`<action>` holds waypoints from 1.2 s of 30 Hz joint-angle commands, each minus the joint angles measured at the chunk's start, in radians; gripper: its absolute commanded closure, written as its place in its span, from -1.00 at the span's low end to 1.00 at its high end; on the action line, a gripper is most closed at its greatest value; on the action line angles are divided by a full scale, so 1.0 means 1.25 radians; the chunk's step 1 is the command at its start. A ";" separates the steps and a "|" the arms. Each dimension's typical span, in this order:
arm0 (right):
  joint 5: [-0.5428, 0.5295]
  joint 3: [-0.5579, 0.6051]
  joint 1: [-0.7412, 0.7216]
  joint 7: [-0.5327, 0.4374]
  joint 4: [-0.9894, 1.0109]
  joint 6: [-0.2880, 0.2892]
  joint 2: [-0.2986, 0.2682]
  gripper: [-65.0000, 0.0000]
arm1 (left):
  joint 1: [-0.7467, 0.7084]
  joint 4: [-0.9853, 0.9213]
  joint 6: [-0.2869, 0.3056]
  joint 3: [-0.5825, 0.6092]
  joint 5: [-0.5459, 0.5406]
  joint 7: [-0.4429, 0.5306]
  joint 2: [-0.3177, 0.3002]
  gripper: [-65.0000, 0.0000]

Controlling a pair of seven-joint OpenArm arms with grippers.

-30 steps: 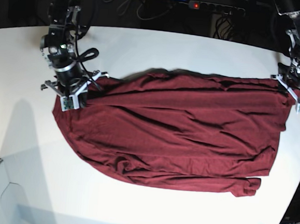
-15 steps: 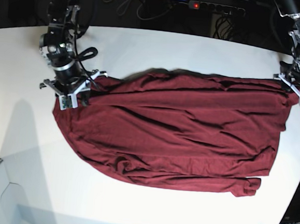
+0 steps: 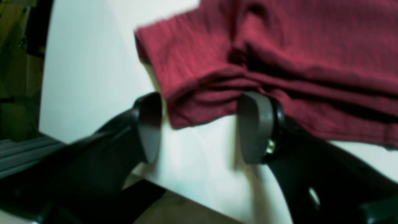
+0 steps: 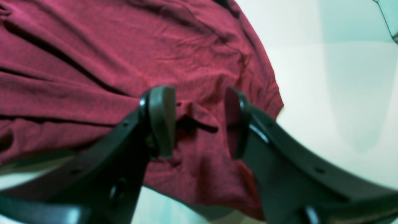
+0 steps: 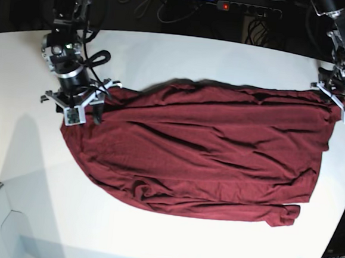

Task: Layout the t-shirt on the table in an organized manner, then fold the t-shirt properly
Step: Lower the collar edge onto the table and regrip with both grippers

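So on my base feed, far left is the right tool (image 5: 72, 106), sitting at the upper-left corner of the t-shirt (image 5: 207, 149). On its wrist cam the right tool (image 4: 199, 121) has its jaws spread apart with a bunched bit of the t-shirt (image 4: 108, 62) lying between the pads, but neither pad is pinching it as far as I can see.

The shirt is spread sideways across the middle of the white table (image 5: 184, 58), pretty wrinkled, with a rolled-up lumpy edge along the top.

Over on the right, the left tool (image 5: 342, 103) sits at the shirt's upper-right corner, close to the table's edge. Wrist cam shows the left tool (image 3: 199, 127) wide open, the shirt's corner (image 3: 248, 56) just poking in between the pads (image 3: 253, 124), bare table (image 3: 93, 62) under the gap. Nothing gripped.
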State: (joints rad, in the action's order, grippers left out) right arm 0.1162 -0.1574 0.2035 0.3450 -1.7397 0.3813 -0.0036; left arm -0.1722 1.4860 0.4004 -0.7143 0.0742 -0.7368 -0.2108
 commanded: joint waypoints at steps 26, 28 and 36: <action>-0.008 -0.002 0.012 -0.021 -0.013 0.001 -0.004 0.18 | 0.136 -0.080 0.080 -0.243 -0.069 0.014 0.048 -0.17; -0.008 -0.002 0.012 -0.021 -0.013 0.001 -0.004 0.18 | 0.136 -0.095 0.080 -0.243 -0.070 0.014 0.048 -0.17; -0.008 -0.002 0.021 -0.025 -0.020 0.001 -0.005 0.18 | 0.135 -0.112 0.087 -0.242 -0.066 0.014 0.044 0.04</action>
State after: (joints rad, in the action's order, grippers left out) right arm 0.1165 -0.1589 0.2337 0.3466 -1.7412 0.3851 -0.0051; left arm -0.0105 1.3331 0.5030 -1.0157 -0.0051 -0.7280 -0.1360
